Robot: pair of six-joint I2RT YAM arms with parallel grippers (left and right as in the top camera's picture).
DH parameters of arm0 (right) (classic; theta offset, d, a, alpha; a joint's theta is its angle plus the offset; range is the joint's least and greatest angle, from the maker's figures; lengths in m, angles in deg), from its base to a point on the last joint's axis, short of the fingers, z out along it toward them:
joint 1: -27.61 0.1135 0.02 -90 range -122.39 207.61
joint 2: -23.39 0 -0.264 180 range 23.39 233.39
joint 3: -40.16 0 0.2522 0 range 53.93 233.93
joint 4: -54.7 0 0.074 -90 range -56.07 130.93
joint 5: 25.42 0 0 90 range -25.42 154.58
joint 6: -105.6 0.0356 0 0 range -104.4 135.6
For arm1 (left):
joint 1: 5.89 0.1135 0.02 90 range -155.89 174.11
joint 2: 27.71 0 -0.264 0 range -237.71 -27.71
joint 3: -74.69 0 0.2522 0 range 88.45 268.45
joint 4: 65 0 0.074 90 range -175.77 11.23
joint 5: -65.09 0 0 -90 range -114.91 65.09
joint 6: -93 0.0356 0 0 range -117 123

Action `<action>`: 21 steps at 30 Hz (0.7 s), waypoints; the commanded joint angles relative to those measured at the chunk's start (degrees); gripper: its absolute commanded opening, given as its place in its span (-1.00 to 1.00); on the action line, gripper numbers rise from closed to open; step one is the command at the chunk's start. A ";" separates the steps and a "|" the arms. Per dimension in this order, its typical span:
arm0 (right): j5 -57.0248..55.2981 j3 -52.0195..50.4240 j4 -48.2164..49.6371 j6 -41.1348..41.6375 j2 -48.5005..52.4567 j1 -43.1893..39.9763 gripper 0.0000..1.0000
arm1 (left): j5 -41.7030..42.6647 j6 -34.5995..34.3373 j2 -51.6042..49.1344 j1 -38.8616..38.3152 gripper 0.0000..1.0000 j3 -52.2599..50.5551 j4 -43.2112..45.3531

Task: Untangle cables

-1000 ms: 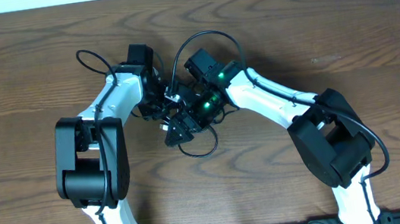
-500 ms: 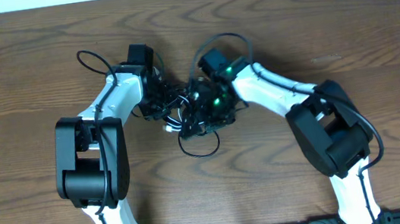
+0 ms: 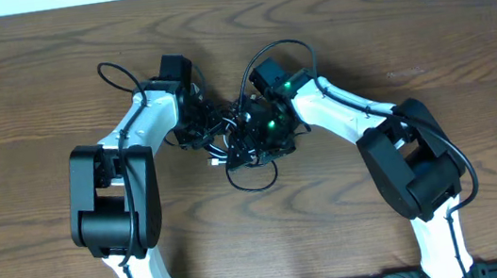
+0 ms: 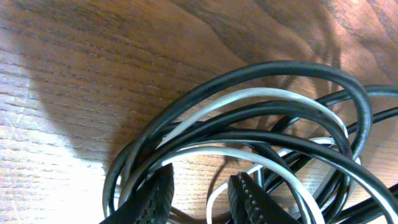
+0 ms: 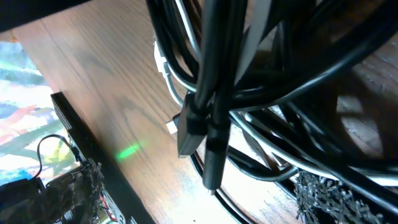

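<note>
The cables (image 3: 231, 149) lay in one knotted bunch on the worktop (image 3: 31, 71), mid-way between the two arms, with a free black loop trailing toward the near edge. On the left, the left gripper (image 3: 204, 133) sat right at the bunch. In its wrist view its fingers (image 4: 152, 196) stood partly apart, with the black cord (image 4: 292, 67) and the white cord (image 4: 261, 94) looping across just past their tips. Whether they pinched a strand could not be told. To the right, the right gripper (image 3: 248, 148) was pushed into the same bunch with its fingers spread wide. Both pads showed, the strands running just over one, and a small white plug (image 5: 171, 127) hung beside a black one. The step looked like picking out a single cord. It would go best if the left side anchored the coil low on the wood while the right closed on one cord only, near its plug end, and drew it out slowly along the loop rather than across it, which would tighten the knot.
</note>
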 commanded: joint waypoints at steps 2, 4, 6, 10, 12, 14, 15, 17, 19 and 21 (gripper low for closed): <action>-3.37 -1.57 -0.09 -2.56 -2.82 -0.66 0.98 | -0.26 0.28 -1.05 0.28 -0.29 -0.61 -0.22; -3.37 -1.57 0.22 -2.58 -3.72 -0.66 0.98 | -0.22 0.28 -1.05 0.28 -0.29 -0.61 -0.22; -3.37 -1.57 0.28 -2.51 -3.98 -0.55 0.99 | 0.59 0.31 -1.05 0.28 -0.30 -0.61 -0.20; -2.38 -1.60 0.35 -2.49 -3.96 -0.44 0.98 | 0.81 0.31 -1.05 0.28 -0.29 -0.61 -0.20; 1.40 -1.60 0.92 -2.54 -3.96 -0.44 0.98 | 0.81 0.31 -1.05 0.28 -0.29 -0.61 -0.20; 5.53 -1.60 1.60 -2.60 -3.96 -0.52 0.99 | 0.81 0.31 -1.05 0.28 -0.29 -0.61 -0.20; 7.08 -1.60 1.90 -2.58 -3.96 -0.61 0.99 | 0.81 0.31 -1.05 0.28 -0.29 -0.61 -0.20; 9.55 -1.60 2.40 -2.56 -3.96 -0.94 0.98 | 0.81 0.31 -1.05 0.28 -0.29 -0.61 -0.20; 10.36 -1.60 2.40 -2.56 -3.96 -1.27 0.99 | 0.81 0.31 -1.05 0.28 -0.30 -0.61 -0.20; 11.02 -1.60 2.34 -2.54 -3.96 -1.57 0.99 | 0.81 0.31 -1.05 0.28 -0.29 -0.61 -0.20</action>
